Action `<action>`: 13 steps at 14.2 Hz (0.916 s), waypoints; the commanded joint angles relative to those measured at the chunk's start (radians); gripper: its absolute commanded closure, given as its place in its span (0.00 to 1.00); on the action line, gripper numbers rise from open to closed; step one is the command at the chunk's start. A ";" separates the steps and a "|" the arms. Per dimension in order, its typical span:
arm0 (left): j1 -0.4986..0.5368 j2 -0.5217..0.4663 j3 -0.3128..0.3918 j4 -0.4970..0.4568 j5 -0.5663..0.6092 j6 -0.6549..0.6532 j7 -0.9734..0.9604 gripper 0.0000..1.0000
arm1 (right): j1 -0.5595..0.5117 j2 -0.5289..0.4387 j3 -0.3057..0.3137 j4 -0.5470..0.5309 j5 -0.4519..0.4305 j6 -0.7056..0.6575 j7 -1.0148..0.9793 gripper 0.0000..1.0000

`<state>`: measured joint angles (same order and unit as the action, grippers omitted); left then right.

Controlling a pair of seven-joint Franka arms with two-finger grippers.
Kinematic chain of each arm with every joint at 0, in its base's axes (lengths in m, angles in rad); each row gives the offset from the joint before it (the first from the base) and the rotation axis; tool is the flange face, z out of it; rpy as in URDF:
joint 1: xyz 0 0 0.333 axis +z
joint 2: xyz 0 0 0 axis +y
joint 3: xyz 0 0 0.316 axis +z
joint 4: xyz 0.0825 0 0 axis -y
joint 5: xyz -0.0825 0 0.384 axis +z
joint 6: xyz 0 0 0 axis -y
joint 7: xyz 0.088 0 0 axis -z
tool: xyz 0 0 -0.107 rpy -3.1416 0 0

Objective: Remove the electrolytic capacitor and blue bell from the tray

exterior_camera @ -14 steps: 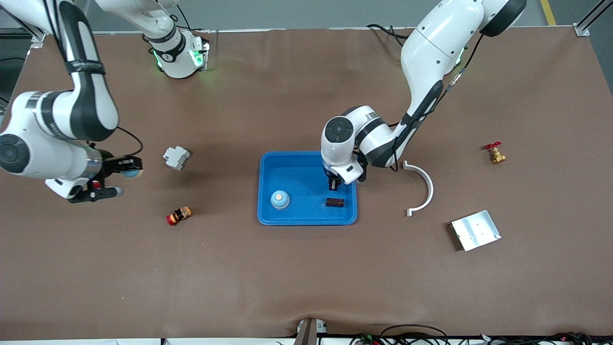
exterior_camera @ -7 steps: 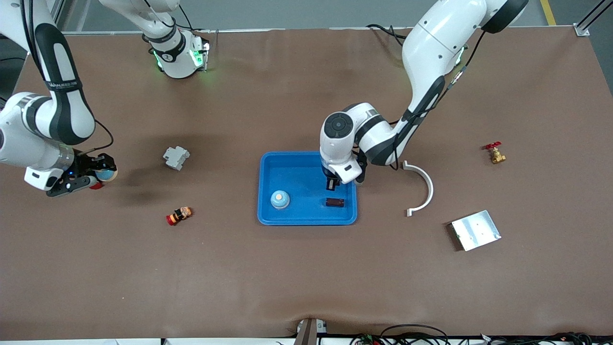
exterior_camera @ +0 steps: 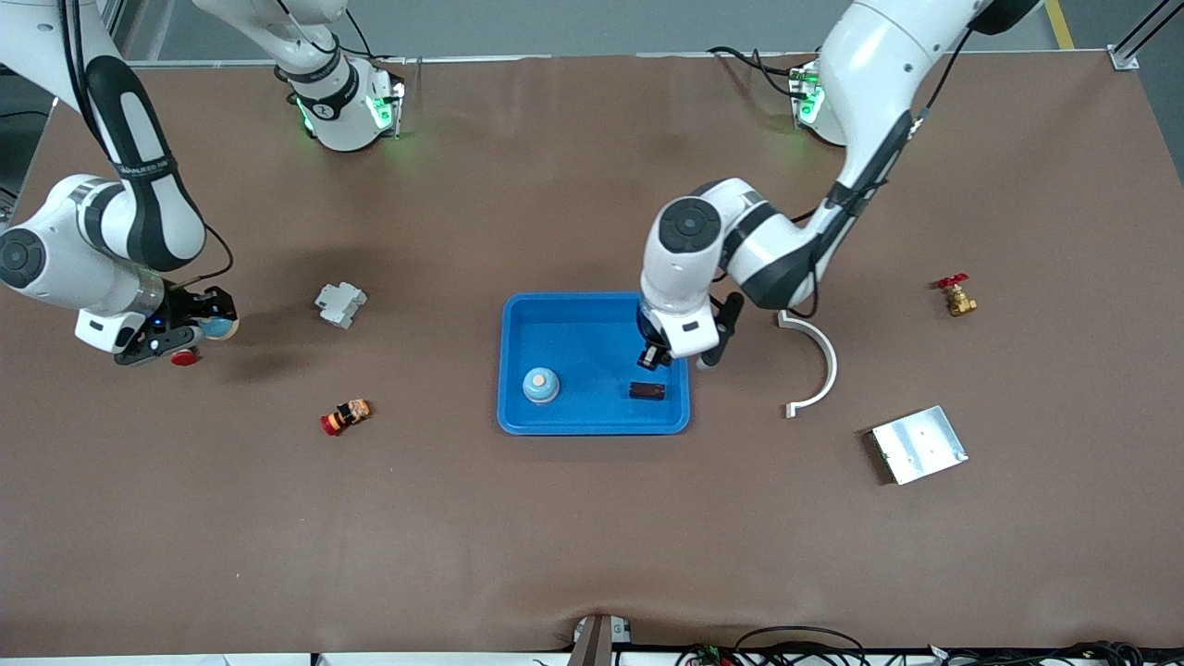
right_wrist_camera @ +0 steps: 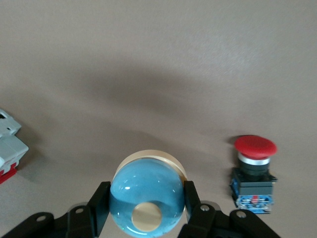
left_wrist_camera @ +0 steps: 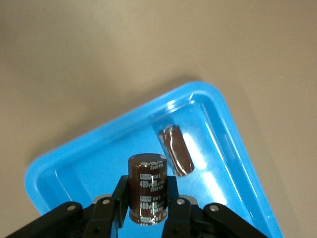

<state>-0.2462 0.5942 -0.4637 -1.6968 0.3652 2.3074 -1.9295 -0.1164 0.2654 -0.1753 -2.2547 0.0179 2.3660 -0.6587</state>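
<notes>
My left gripper (exterior_camera: 651,357) hangs over the blue tray (exterior_camera: 592,425), at the tray's end toward the left arm. It is shut on a brown capacitor (left_wrist_camera: 147,181), gripped upright between the fingers (left_wrist_camera: 122,196). A second brown capacitor (exterior_camera: 647,391) lies in the tray just below it and also shows in the left wrist view (left_wrist_camera: 176,150). A blue bell (exterior_camera: 540,385) stands in the tray. My right gripper (exterior_camera: 211,326) is low over bare table toward the right arm's end. It is shut on another blue bell (right_wrist_camera: 147,193).
A red push button (exterior_camera: 183,358) stands beside the right gripper and shows in the right wrist view (right_wrist_camera: 253,173). Also on the table are a white breaker (exterior_camera: 340,303), a red-and-orange button (exterior_camera: 345,416), a white curved bracket (exterior_camera: 819,365), a metal plate (exterior_camera: 918,444) and a brass valve (exterior_camera: 957,296).
The right gripper carried its bell toward the right arm's end of the table, then came back a little. The left gripper shifted slightly toward the left arm's end, still over the tray.
</notes>
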 commanded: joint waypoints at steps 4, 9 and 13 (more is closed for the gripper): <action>0.206 -0.051 -0.154 -0.027 -0.019 -0.175 0.502 1.00 | -0.043 0.047 0.017 -0.011 -0.021 0.058 -0.006 0.57; 0.268 -0.074 -0.164 -0.029 -0.002 -0.250 0.944 1.00 | -0.066 0.075 0.020 0.032 -0.016 0.024 0.005 0.00; 0.372 -0.131 -0.185 -0.119 0.038 -0.205 1.283 1.00 | -0.030 0.072 0.031 0.234 0.010 -0.270 0.075 0.00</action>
<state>0.0428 0.5406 -0.6153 -1.7237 0.3845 2.0723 -0.7896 -0.1589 0.3380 -0.1679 -2.1445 0.0188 2.2508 -0.6474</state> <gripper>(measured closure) 0.661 0.000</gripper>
